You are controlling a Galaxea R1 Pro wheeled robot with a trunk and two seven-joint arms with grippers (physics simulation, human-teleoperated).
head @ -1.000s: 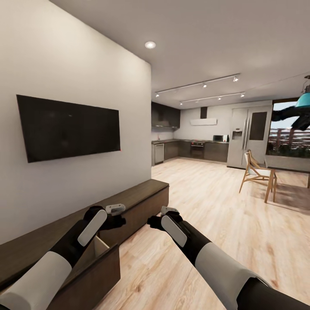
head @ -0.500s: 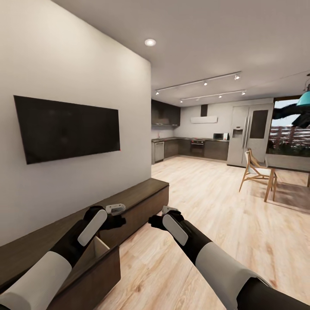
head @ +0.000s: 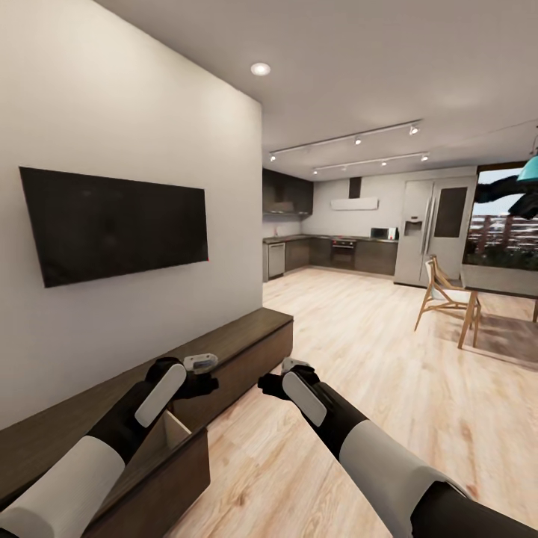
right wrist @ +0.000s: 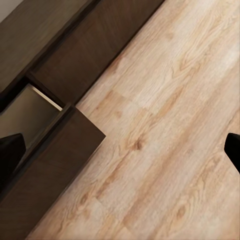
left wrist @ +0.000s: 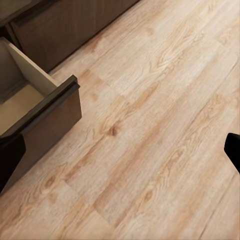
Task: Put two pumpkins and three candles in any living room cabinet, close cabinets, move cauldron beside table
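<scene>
Light oak plank flooring [head: 388, 359] ran from the living area toward a dark-fronted kitchen [head: 329, 254] at 12 o'clock in the head view, where a tall steel refrigerator [head: 437, 232] stood beside it and a pale wooden chair [head: 444, 299] sat at a table edge at 3 o'clock. On the white wall at 9 o'clock hung a flat black rectangular television [head: 112, 223]. Below it lay the long low dark-brown wooden cabinet [head: 246, 347], extending from 7 o'clock toward the centre, with one handle-less drawer [head: 168, 456] pulled out to show its light tan interior. The left wrist view showed that open drawer [left wrist: 35, 100] standing out over the floor, its visible part bare; the right wrist view showed the same drawer [right wrist: 55, 130] projecting from the cabinet front. The left gripper [head: 200, 373] was held above the floor near the open drawer, and the right gripper [head: 280, 377] hung over the floor just beside the cabinet front, the two well apart. How far either gripper's jaws were parted could not be told, since the black wrist housings hid the fingers in the head view and only dark slivers appeared at the edges of the wrist views; nothing was seen held by either.
</scene>
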